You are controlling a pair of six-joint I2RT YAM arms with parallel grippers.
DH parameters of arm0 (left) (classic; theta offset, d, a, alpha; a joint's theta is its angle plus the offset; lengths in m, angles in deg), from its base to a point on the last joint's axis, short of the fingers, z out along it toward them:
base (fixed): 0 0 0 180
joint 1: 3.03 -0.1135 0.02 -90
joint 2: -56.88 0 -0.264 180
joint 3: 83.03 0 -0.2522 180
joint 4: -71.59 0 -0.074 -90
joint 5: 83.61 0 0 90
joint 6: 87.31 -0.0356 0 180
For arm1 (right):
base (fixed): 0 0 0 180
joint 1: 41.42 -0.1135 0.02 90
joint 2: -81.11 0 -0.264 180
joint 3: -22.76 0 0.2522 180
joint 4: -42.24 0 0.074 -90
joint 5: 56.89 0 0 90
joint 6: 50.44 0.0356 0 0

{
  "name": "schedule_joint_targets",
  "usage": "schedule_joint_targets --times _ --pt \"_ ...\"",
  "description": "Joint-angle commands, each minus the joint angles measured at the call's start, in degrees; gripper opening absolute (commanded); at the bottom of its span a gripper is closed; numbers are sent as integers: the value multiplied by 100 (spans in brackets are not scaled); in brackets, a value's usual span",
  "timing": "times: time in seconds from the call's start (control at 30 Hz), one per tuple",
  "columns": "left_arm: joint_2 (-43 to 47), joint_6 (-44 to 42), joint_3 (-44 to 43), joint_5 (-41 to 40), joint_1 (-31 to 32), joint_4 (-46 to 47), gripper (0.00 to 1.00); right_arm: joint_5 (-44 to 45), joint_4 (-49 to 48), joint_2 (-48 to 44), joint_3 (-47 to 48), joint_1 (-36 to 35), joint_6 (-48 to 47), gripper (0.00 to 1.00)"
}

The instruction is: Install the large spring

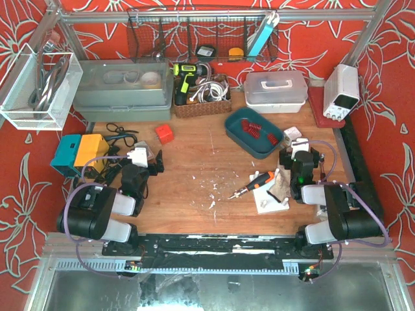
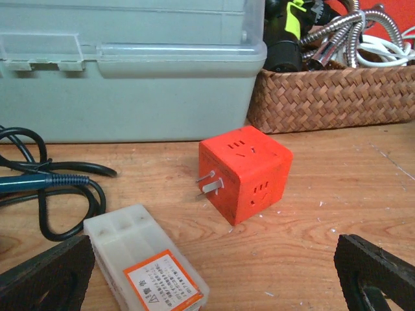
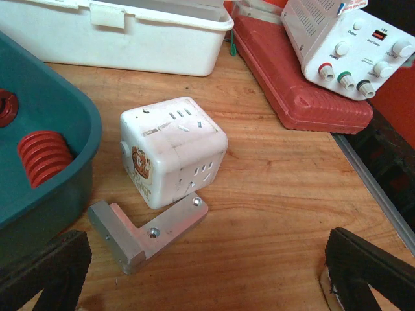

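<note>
Left fingers [image 2: 45,278]: two black pads, spread wide with nothing between them, low over the counter [image 1: 201,155] on its left side.
Right fingers [image 3: 369,265]: two pads, also wide apart and empty, on the counter's right side.
Springs [image 3: 42,155]: red coils lying in the one teal tray [image 3: 78,168], toward the back right. Two show in the right wrist view; the top view does not give an exact count.
Cube sockets: two. The red cube [image 2: 243,172] sits ahead of the left fingers with its prongs pointing left. The white cube [image 3: 172,149] sits just beside the tray.
Bracket [image 3: 146,236]: one, aluminium, L-shaped, lying at the foot of the white cube.
Screwdriver [image 1: 256,183]: one, orange and black, mid-counter, near the right arm.
Plastic box [image 2: 146,265]: one, clear with an orange label, near the left pad.
Back row: one grey bin [image 2: 130,65], one wicker basket [image 2: 331,97], one white lidded box [image 3: 117,32], one power supply [image 3: 350,39].
</note>
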Motion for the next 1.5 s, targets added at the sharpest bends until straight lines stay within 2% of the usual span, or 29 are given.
schedule_joint_targets --times 0.0,0.5,0.63,0.73,0.87,1.0,1.13,1.23,1.33,1.47 --pt "-14 -125 -92 135 -41 54 100 -28 -57 -44 -8 -10 69 99" --pt "69 -129 -81 158 -40 52 100 156 11 -178 25 -22 102 99" --pt "690 -142 -133 253 -41 -513 100 99 1754 -1303 522 -23 141 99" --pt "1433 125 -604 216 -41 -2005 100 117 2607 -1978 823 -23 487 99" --pt "2188 781 -1428 280 -44 -3887 100 117 3952 -2651 1366 -18 1432 99" --pt "2847 2012 -1992 574 -40 -4829 100 26 5472 -3039 2074 -19 2422 99" --pt "3323 3763 -2157 273 -52 -5922 100 128 7074 -3157 2820 -3 3203 99" --pt "3752 3881 -1922 774 -71 -5980 100 -112 7713 -3237 3046 7 3234 99" --pt "4248 4067 -1615 981 -75 -5903 100 -536 7678 -3314 2908 22 3373 99" --pt "4586 3975 -1280 1599 -69 -5632 100 -1146 8127 -3087 3024 29 3470 99"
